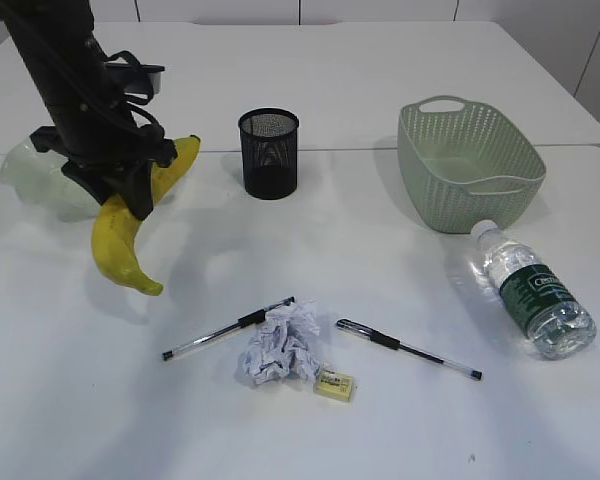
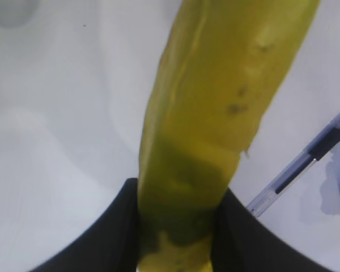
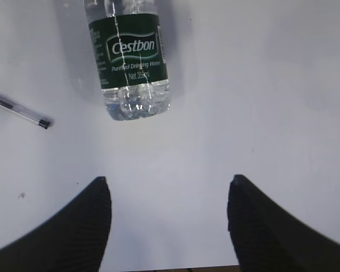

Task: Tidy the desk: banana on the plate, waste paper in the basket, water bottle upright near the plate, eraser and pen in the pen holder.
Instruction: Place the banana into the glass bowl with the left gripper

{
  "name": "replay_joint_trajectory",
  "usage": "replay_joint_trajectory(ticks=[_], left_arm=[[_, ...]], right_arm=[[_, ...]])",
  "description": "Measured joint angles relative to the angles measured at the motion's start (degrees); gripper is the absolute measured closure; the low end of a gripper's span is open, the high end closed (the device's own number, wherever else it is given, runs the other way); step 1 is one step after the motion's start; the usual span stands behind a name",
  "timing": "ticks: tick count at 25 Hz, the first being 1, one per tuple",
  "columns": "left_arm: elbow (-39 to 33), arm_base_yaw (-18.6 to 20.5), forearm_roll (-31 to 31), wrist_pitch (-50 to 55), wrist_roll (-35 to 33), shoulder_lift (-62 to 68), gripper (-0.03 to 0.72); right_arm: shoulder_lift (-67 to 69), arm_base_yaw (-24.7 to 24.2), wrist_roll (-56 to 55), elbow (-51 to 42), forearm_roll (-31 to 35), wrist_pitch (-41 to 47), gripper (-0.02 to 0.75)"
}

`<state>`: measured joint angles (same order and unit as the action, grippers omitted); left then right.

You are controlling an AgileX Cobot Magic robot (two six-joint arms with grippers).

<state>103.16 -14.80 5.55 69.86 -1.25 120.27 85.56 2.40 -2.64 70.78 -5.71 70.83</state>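
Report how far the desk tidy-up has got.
Done: nothing yet.

In hand: the left gripper is shut on the banana, beside the plate.

Left: the waste paper, eraser and both pens lie on the desk; the water bottle lies flat; the right gripper is open and empty.

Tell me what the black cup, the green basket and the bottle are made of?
The pen holder looks like black metal wire mesh, matte: you can see through its fine grid. The basket seems to be sage-green plastic, smooth and moulded into a woven pattern with handle cutouts. The water bottle looks like clear, shiny plastic with a white cap and a dark green label, probably printed film.
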Motion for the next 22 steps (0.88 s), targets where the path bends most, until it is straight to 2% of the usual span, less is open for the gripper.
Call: replay_joint_trajectory(ticks=[5,14,17,22], left_arm=[[2.01,0.00,-1.99,0.28,0.00,0.00,0.483],[14.24,1.36,-6.26,-1.81,0.00,0.00,0.483],[15.00,3.14,-6.26,-4.52,0.00,0.00,0.483],[15.00,8.40,-6.11,-8.44,0.43,0.00,0.482]], right_arm=[[0.00,0.00,0.14,0.00,-0.08,-1.01,0.255],[0.00,0.00,0.14,0.00,-0.12,-4.52,0.255],[0.00,0.00,0.14,0.00,-0.22,-5.26,0.255],[0.00,0.00,0.14,0.00,-0.21,-7.41,0.255]])
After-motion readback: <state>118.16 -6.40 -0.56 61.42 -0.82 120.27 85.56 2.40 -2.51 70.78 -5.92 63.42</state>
